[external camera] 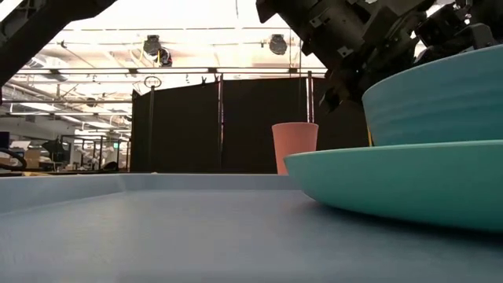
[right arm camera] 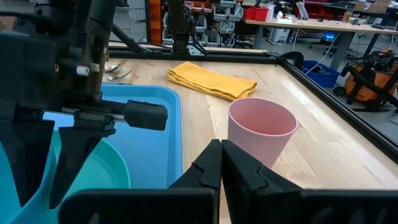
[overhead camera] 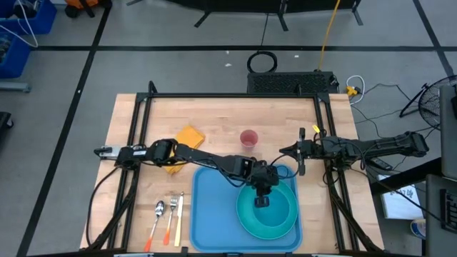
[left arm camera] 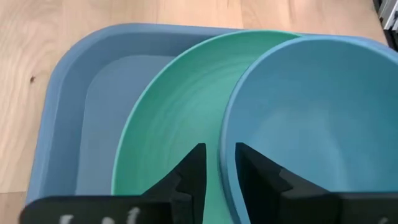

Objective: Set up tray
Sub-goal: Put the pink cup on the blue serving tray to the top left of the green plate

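The light-blue tray (overhead camera: pixel 214 207) lies on the wooden table at the near edge. A round teal plate (left arm camera: pixel 168 118) rests on the tray's right half. A light-blue bowl (left arm camera: pixel 311 118) sits over the plate. My left gripper (overhead camera: pixel 262 200) reaches over the plate from the left and is slightly open around the bowl's rim. My right gripper (right arm camera: pixel 221 163) is shut and empty. It hovers at the tray's far right corner, next to an upright pink cup (right arm camera: pixel 261 129). My left gripper straddles the bowl's rim (left arm camera: pixel 223 140) on the side toward the tray's far edge. One finger (left arm camera: pixel 252 169) is inside the bowl and one (left arm camera: pixel 193 171) is outside, over the plate. The fingers come from above, pointing down. I cannot tell whether the bowl's base rests on the plate.
A folded yellow napkin (overhead camera: pixel 184 143) lies on the table beyond the tray's far left corner. A spoon, fork and knife (overhead camera: pixel 168 218) lie left of the tray. The pink cup (overhead camera: pixel 248 138) stands just beyond the tray's far edge. A black frame borders the table.
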